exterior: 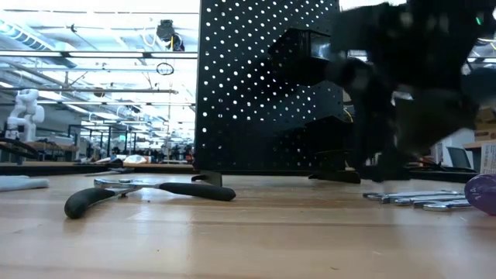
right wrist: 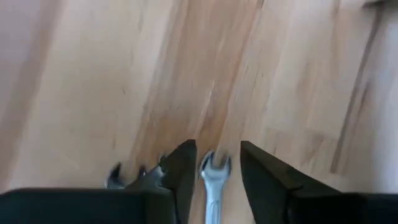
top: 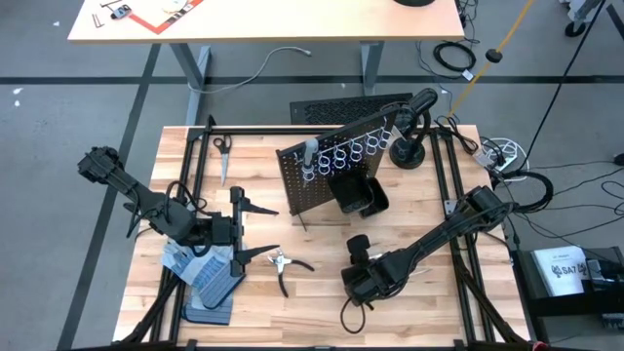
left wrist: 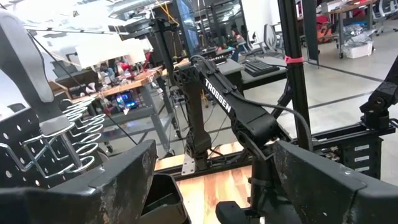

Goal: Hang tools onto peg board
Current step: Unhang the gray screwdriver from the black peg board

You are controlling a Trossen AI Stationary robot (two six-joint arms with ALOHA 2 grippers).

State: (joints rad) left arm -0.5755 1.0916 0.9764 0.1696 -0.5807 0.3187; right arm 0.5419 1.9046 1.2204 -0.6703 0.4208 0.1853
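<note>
R arm stretches from the counter's (top: 292,322) right edge diagonally toward the near middle, forearm low, right hand (top: 357,283) pointed down at the wood. R wrist view: its two dark fingers (right wrist: 180,171) stand part-open w/ a silver wrench (right wrist: 213,186) lying on the counter in the gap between them; not clamped on it, small gaps show either side of the wrench head. Another wrench end (right wrist: 115,175) shows just beside the one finger.

L arm bends in from the counter's left edge, left hand (top: 237,226) level above the wood, fingers spread wide, holding nothing. It sits over the blue-grey gloves (top: 200,265), near the pliers (top: 283,263).

Peg board (top: 327,175) stands upright at mid-counter, angled, w/ its row of silver rings (top: 341,156) and black bin (top: 359,195). A grey-handled screwdriver (top: 309,153) hangs in the ring at the board's left end.

Only the high view gives the scissors (top: 222,146) at the far left of the counter. Low view shows the pliers flat w/ handles apart in front of the board, plus a cluster of wrenches (exterior: 418,199) on the wood under the blurred dark R arm. L wrist view looks past its own wide fingers to the R arm's base, rings and bin edge.
</note>
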